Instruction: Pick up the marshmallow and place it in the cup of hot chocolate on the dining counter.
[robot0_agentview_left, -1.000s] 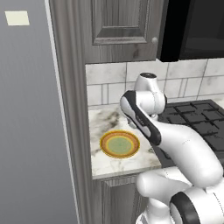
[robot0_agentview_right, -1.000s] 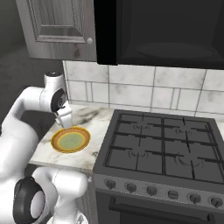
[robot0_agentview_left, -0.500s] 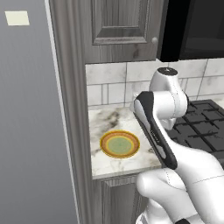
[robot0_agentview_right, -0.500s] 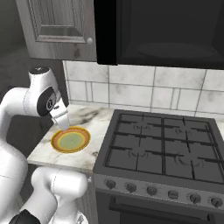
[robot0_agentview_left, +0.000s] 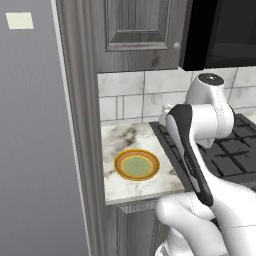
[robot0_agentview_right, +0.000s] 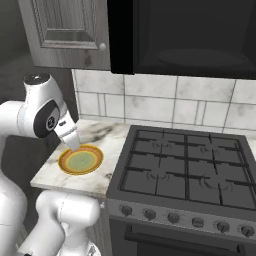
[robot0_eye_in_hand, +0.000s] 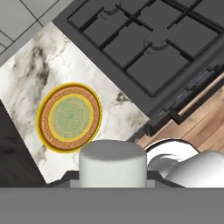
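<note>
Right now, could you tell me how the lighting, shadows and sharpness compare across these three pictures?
Left base view: even, flat light; the plate on the marble counter is sharp and has no clear shadow. Right base view: the microwave is nearly black, and the stove grates stay crisp. Hand view: the marshmallow looms large and soft-edged at the bottom, shaded grey below.
</note>
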